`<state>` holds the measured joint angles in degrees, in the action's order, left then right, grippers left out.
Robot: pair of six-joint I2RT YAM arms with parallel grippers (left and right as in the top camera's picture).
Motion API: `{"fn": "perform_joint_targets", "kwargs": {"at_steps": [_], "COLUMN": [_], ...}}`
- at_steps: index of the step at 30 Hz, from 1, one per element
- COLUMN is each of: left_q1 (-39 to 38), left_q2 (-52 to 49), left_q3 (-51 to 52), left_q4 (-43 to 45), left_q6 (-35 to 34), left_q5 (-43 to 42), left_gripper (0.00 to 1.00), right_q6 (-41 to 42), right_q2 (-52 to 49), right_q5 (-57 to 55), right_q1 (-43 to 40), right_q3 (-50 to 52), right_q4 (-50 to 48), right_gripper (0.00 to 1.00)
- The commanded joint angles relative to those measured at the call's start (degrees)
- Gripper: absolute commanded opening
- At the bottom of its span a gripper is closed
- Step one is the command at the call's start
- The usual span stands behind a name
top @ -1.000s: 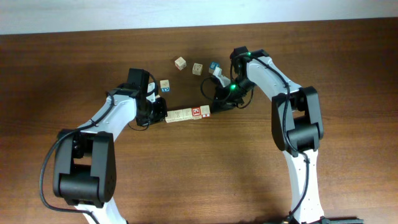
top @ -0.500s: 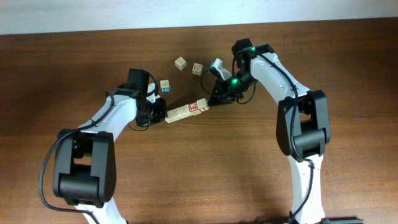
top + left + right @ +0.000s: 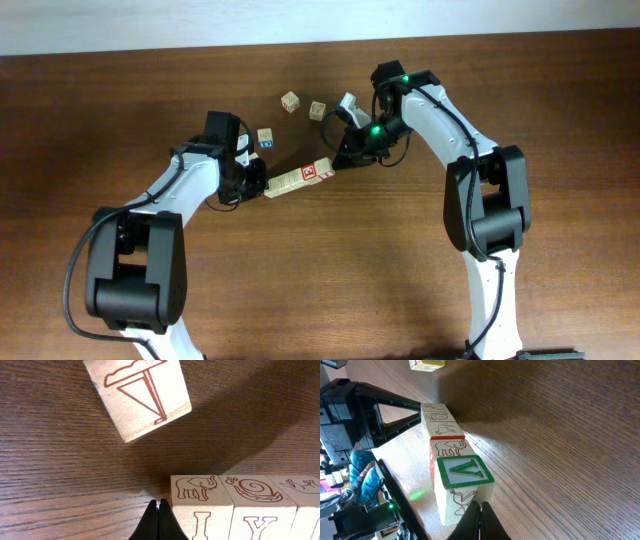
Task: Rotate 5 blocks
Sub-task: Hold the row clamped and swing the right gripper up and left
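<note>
The blocks are squeezed in one touching row (image 3: 298, 178) between my grippers, its right end lifted off the brown table, one with a red-and-white top (image 3: 313, 172). My left gripper (image 3: 262, 186) is shut, empty, its tips against the row's left end. In the left wrist view the closed tips (image 3: 159, 510) touch the elephant block (image 3: 200, 505), next to a snail block (image 3: 252, 505). My right gripper (image 3: 337, 163) is shut and empty at the right end. Its tips (image 3: 480, 510) press the side of the green V block (image 3: 465, 472).
Loose cubes sit behind the row: two pale ones (image 3: 290, 101) (image 3: 317, 109), one with a blue side (image 3: 265, 137), another by the right arm (image 3: 347, 103). A cube with a line drawing (image 3: 137, 397) lies just beyond the left tips.
The row's right end has been lifted up off the table, so the row now slants instead of lying level. The right gripper moved up with it; the left gripper held still.
</note>
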<state>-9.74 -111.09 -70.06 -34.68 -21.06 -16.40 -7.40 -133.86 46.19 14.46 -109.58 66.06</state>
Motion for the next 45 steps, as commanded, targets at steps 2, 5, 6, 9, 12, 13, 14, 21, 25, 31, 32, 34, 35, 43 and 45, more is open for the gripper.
{"fn": "perform_joint_targets", "kwargs": {"at_steps": [2, 5, 6, 9, 12, 13, 14, 21, 25, 31, 32, 34, 35, 43, 45], "left_q1": [-1.1, -1.1, -1.1, -1.1, -1.1, -1.1, -1.1, -1.1, -1.1, -1.1, -1.1, -1.1, -1.1, -1.1, -1.1], "left_q2": [1.4, 1.4, 1.4, 1.4, 1.4, 1.4, 1.4, 1.4, 1.4, 1.4, 1.4, 1.4, 1.4, 1.4, 1.4], "left_q3": [-0.2, -0.2, -0.2, -0.2, -0.2, -0.2, -0.2, -0.2, -0.2, -0.2, -0.2, -0.2, -0.2, -0.2, -0.2], "left_q4": [0.8, 0.8, 0.8, 0.8, 0.8, 0.8, 0.8, 0.6, 0.6, 0.6, 0.6, 0.5, 0.5, -0.1, -0.3], "left_q6": [-0.7, -0.7, -0.7, -0.7, -0.7, -0.7, -0.7, -0.7, -0.7, -0.7, -0.7, -0.7, -0.7, -0.7, -0.7], "left_q5": [-5.3, -5.2, -5.2, -5.2, -5.2, -5.2, -5.2, -5.2, -5.2, -5.2, -5.2, -5.2, -5.2, -5.2, -5.2], "left_gripper": [0.00, 0.00, 0.00, 0.00, 0.00, 0.00, 0.00, 0.00, 0.00, 0.00, 0.00, 0.00, 0.00, 0.00, 0.00], "right_q6": [0.6, 0.8, 0.8, 0.8, 1.5, 1.7, 2.0, 3.4, 3.8, 5.2, 5.6, 6.0, 6.0, 6.4, 6.9], "right_q2": [1.8, 1.8, 1.8, 1.8, 1.8, 1.8, 1.8, 1.8, 1.8, 1.8, 1.8, 1.9, 1.9, 2.0, 2.0], "right_q5": [4.2, 4.2, 4.2, 4.2, 4.1, 4.0, 3.1, 1.7, 1.1, -0.8, -0.8, -1.0, -1.2, -2.1, -2.1], "right_q1": [3.6, 3.6, 3.7, 4.3, 5.2, 5.4, 5.8, 7.3, 8.1, 8.8, 8.9, 9.2, 9.3, 10.6, 11.0], "right_q3": [0.2, 0.2, 0.2, 0.1, -0.5, -0.8, -1.3, -3.1, -3.4, -3.9, -4.0, -4.0, -4.0, -4.6, -4.9], "right_q4": [-0.3, -0.3, -0.3, -0.3, -0.3, -0.3, -0.3, -0.2, -0.1, 0.0, -0.1, -0.3, -0.3, -0.3, -0.3], "right_gripper": [0.05, 0.05, 0.05, 0.04, 0.05, 0.05, 0.05, 0.05, 0.05, 0.05, 0.04, 0.04, 0.05, 0.05, 0.04]}}
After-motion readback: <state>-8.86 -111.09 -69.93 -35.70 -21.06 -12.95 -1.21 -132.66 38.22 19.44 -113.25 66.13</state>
